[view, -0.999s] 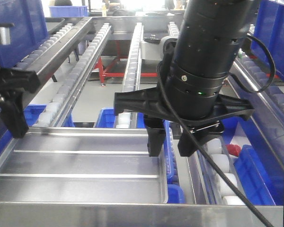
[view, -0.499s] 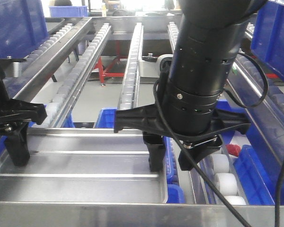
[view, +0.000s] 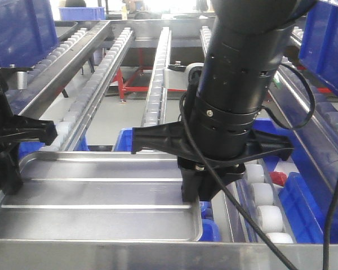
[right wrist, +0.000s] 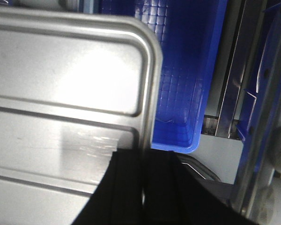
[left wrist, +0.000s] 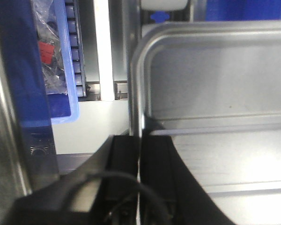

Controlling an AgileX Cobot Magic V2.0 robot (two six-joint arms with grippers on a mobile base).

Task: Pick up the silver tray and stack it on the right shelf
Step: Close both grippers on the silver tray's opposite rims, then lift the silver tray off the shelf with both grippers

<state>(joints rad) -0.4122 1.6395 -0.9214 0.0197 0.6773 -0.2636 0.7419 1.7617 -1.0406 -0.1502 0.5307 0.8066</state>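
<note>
Left wrist-mounted alone shows left jaws clamping silver tray (left wrist: 215, 70) rim; right wrist-mounted, right jaws likewise.

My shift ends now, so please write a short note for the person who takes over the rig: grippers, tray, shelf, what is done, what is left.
left gripper: shut on the left rim of the silver tray.
right gripper: shut on the tray's right rim.
right shelf: its roller rail runs beside the tray, to the right; the tray is not on it.
Done: grasp on both sides.
Left: lift, carry right, set down on the shelf.
</note>
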